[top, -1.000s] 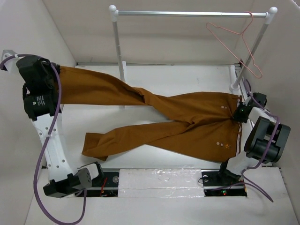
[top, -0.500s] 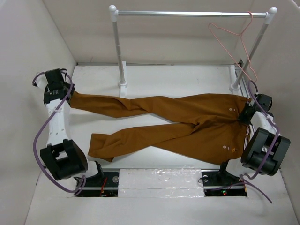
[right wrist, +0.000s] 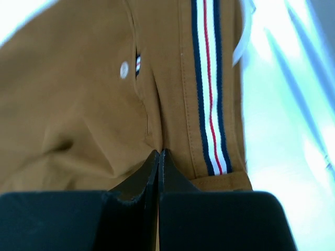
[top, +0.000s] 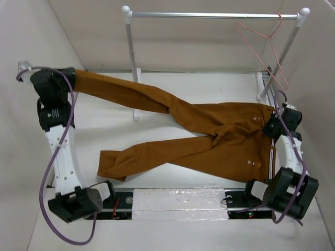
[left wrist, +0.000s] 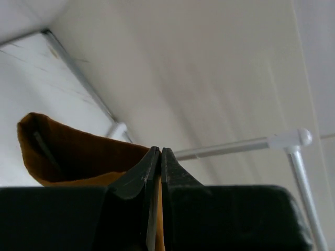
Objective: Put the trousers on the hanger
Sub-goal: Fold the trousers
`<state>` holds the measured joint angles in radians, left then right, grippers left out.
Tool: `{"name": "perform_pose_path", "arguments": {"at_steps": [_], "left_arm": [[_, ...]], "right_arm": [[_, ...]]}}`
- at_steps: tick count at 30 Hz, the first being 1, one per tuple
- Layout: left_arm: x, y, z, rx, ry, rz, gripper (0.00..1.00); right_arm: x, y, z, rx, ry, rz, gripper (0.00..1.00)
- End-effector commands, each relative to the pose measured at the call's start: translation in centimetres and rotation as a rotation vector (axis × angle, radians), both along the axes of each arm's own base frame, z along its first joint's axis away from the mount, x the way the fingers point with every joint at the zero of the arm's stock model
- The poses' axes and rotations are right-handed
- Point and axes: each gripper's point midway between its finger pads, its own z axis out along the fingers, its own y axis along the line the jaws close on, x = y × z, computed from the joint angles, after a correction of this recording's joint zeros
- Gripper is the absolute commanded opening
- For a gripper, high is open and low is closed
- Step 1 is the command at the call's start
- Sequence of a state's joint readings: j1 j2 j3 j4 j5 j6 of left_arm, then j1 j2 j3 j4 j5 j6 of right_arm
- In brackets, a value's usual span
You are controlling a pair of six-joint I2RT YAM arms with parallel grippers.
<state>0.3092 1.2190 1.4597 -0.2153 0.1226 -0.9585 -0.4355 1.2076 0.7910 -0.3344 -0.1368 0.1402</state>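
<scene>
The left claw (left wrist: 160, 157) cannot be seen from above: its wrist housing covers it and the leg end of the trousers (top: 209, 123). The right claw (right wrist: 158, 157) is likewise masked at the waistband. Right wrist view: the counter (right wrist: 282, 104) is blurred.

White tabletop (top: 199, 86), boxed in by plain off-white panels: back wall (top: 199, 44), left wall (top: 21, 36), right wall (top: 322, 89). Thin metal strip (top: 183, 71) runs along the seam between back wall and tabletop. Silver rail (top: 209, 15) spans the far side, carried by left post (top: 131, 47) and right post (top: 287, 49), both white, with a white elbow fitting (top: 125, 9) at each end. Light is bright and even, shadows soft.
</scene>
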Motion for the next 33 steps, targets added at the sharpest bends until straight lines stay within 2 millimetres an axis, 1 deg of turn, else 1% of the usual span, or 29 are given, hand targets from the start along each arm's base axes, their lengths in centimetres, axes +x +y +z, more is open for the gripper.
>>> {"name": "perform_pose_path", "arguments": {"at_steps": [1,2,3,4,5,6,7,8,9,11,12,13,14,15,16,17,18,20,22,23,24,25,26,27,28,29,31,32,33], "left_arm": [[-1.2,4.2,-11.1,0.004,0.245,0.215,0.00],[-1.8,6.2,-14.4,-0.016,0.326,0.314,0.00],[-3.5,9.6,-17.1,-0.083,0.382,0.392,0.10],[-3.7,9.7,-21.0,-0.161,0.408,0.360,0.15],[-3.9,10.5,-24.0,-0.220,0.463,0.386,0.26],[-4.0,10.6,-25.2,-0.248,0.487,0.382,0.60],[-3.2,10.1,-25.8,-0.261,0.481,0.333,0.76],[-2.3,8.7,-26.8,-0.301,0.498,0.243,0.85],[-2.2,8.4,-26.9,-0.312,0.506,0.222,0.93],[-2.1,7.8,-26.2,-0.267,0.513,0.183,0.94],[-2.6,7.4,-26.1,-0.250,0.537,0.179,0.93],[-2.8,6.6,-25.9,-0.210,0.553,0.179,0.93],[-3.1,5.8,-25.2,-0.186,0.545,0.164,0.92],[-3.3,5.0,-25.3,-0.169,0.552,0.146,0.92],[-3.8,4.2,-26.3,-0.170,0.571,0.130,0.92],[-4.1,3.9,-26.4,-0.174,0.568,0.122,0.92],[-4.1,3.8,-26.7,-0.181,0.567,0.118,0.91],[-3.8,3.7,-27.8,-0.212,0.583,0.119,0.90],[-2.6,4.1,-27.2,-0.227,0.556,0.122,0.90],[-1.6,4.3,-27.1,-0.235,0.551,0.114,0.90],[-1.1,4.0,-27.1,-0.234,0.561,0.101,0.90],[-0.8,4.2,-27.4,-0.240,0.581,0.108,0.90],[-0.1,4.0,-28.8,-0.251,0.633,0.094,0.89],[-0.1,4.0,-28.4,-0.252,0.637,0.094,0.87],[-0.3,4.3,-29.1,-0.259,0.673,0.110,0.85],[-0.3,4.0,-30.1,-0.263,0.714,0.113,0.82],[-0.2,4.5,-30.4,-0.234,0.726,0.148,0.80],[-0.2,4.8,-30.7,-0.233,0.734,0.161,0.76],[-0.2,5.0,-30.9,-0.229,0.745,0.171,0.74]], "right_arm": [[-2.7,1.7,-2.7,0.055,0.031,-0.002,0.00],[-4.0,1.6,-4.0,0.054,0.066,-0.014,0.00],[-5.2,1.0,-4.8,0.032,0.109,-0.014,0.00],[-6.3,-0.5,-5.3,0.023,0.132,-0.062,0.00],[-6.9,-1.0,-6.0,0.013,0.162,-0.068,0.00],[-7.1,-1.7,-6.0,-0.011,0.180,-0.089,0.00],[-7.0,-2.1,-6.0,-0.014,0.181,-0.094,0.00],[-7.0,-2.9,-5.9,-0.007,0.172,-0.121,0.00],[-6.3,-2.9,-5.5,0.025,0.147,-0.109,0.01],[-5.5,-2.5,-5.0,0.042,0.130,-0.076,0.06],[-5.2,-2.1,-4.7,0.044,0.116,-0.060,0.07],[-5.3,-1.9,-4.7,0.046,0.111,-0.058,0.09],[-5.1,-1.4,-4.6,0.042,0.098,-0.043,0.12],[-4.4,-0.4,-4.5,0.052,0.070,0.000,0.13],[-4.2,0.5,-4.6,0.058,0.059,0.033,0.14],[-4.0,1.4,-4.6,0.060,0.052,0.066,0.14],[-3.5,3.2,-4.6,0.055,0.052,0.146,0.14],[-4.2,4.6,-5.1,0.043,0.073,0.197,0.10],[-4.2,6.6,-5.1,0.074,0.034,0.277,0.09],[-4.4,7.6,-5.0,0.079,0.027,0.313,0.08],[-4.5,7.6,-4.9,0.055,0.025,0.339,0.08],[-4.5,8.2,-4.8,0.045,0.025,0.375,0.08],[-4.8,8.4,-4.8,0.026,0.043,0.402,0.07],[-5.0,8.3,-5.0,0.020,0.053,0.409,0.07],[-5.1,8.3,-5.1,0.018,0.057,0.411,0.06],[-5.2,8.4,-5.2,0.018,0.060,0.412,0.06],[-5.4,8.7,-5.7,0.031,0.062,0.423,0.06],[-5.4,8.9,-5.8,0.040,0.062,0.429,0.06],[-5.5,9.0,-6.0,0.047,0.065,0.433,0.06]]}}
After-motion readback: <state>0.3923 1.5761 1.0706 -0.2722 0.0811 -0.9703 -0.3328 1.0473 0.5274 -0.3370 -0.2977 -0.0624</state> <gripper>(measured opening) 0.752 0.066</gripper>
